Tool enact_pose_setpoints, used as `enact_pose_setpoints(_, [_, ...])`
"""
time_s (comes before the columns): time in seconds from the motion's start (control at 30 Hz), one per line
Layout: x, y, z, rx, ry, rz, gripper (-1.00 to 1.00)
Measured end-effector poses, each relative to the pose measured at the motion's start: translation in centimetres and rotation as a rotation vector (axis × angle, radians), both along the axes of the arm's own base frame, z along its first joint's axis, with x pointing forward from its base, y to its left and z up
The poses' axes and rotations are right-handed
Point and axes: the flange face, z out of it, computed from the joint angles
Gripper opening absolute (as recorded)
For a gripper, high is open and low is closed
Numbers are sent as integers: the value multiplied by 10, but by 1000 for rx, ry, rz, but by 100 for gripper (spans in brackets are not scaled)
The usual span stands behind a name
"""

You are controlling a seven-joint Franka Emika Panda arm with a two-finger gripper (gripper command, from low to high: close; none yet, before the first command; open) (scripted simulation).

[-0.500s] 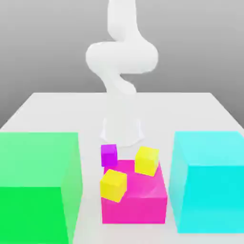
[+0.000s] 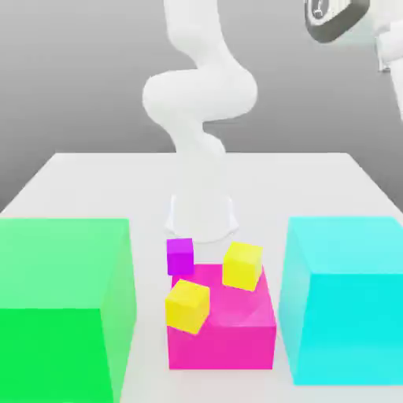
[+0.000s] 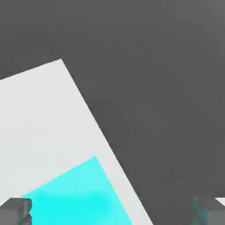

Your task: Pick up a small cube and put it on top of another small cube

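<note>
A small cube (image 2: 179,255) is sitting on the back left corner of a bigger block (image 2: 228,338), which is lying between two large blocks, one (image 2: 63,307) at the exterior view's left and the other (image 2: 346,299) at its right. Two more small cubes are resting on the bigger block, one (image 2: 187,305) overhanging its front left corner and the other (image 2: 242,266) near its back edge. The arm's base (image 2: 201,212) is standing behind them all.
</note>
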Motion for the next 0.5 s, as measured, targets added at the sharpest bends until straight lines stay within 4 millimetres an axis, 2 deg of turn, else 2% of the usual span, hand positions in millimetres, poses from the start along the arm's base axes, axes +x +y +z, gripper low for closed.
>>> enact_pose_setpoints(0.13, [-54,29,-80,-84,93,209,0])
enact_pose_setpoints(0.2, [-92,41,-117,-129,136,330,0])
enact_pose_setpoints(0.3, [-143,42,-169,-200,198,486,0])
enact_pose_setpoints(0.37, [-146,30,-187,-213,222,462,0])
enact_pose_setpoints(0.5, [-148,27,-225,-216,230,456,0])
